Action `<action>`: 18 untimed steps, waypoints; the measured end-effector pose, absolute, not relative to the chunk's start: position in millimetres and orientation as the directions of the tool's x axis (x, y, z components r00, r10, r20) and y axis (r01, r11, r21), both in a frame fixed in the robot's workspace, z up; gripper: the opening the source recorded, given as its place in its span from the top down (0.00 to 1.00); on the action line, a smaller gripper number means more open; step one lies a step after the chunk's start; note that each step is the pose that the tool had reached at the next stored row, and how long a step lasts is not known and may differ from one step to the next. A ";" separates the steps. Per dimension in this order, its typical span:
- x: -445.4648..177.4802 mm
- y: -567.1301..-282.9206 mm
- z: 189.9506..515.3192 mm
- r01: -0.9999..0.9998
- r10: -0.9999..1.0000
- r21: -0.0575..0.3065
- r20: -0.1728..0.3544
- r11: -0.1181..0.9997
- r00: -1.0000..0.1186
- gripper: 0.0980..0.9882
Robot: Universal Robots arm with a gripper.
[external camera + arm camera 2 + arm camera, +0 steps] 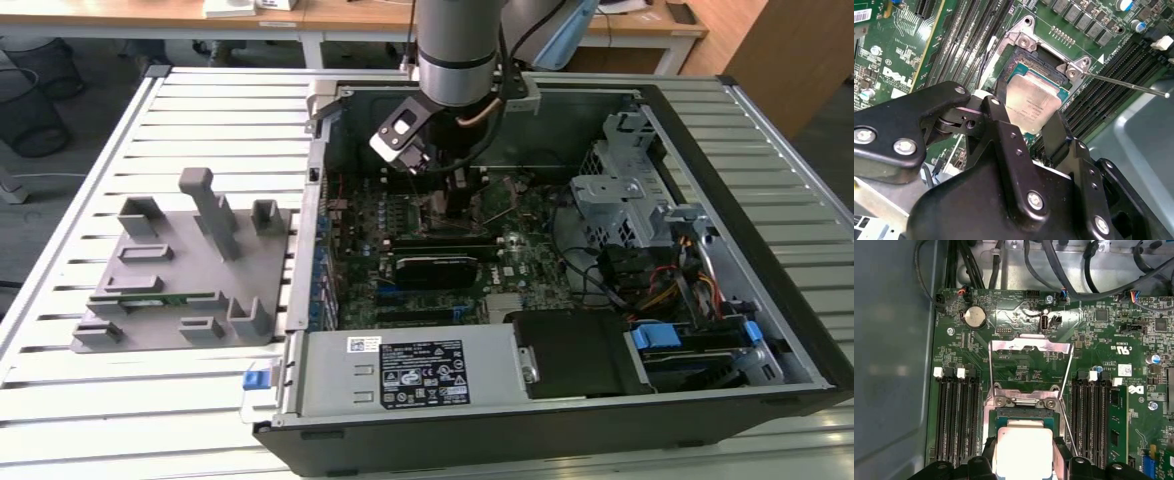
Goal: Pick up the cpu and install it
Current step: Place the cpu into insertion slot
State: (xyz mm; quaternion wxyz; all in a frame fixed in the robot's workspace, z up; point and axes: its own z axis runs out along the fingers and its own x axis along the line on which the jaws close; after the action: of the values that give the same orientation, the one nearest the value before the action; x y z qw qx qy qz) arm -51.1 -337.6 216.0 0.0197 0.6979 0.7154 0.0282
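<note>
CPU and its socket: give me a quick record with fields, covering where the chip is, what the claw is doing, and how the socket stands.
claw: shut on the cpu, a finger on each of two opposite edges
cpu: silvery square chip, right at the socket
socket: open, load plate flipped back
lever: thin rod, swung clear of the socket
seated: cannot tell
setting: arm reaches down into the open computer case

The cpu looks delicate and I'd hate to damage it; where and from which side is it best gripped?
By two opposite thin edges, from straight above. The cpu is flat and square, silvery top up, lying over the socket. The gripper pinches it that way.
</note>
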 end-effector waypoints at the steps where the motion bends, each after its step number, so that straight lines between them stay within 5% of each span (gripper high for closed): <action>1: -51.1 -337.6 215.1 0.997 1.000 0.068 0.011 0.024 -0.025 0.52; 18: -51.2 -339.3 201.8 0.998 1.000 0.068 0.011 0.015 -0.016 0.52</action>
State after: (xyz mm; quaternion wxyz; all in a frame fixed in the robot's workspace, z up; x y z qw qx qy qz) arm -51.2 -339.3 201.8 0.0198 0.7012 0.7121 0.0281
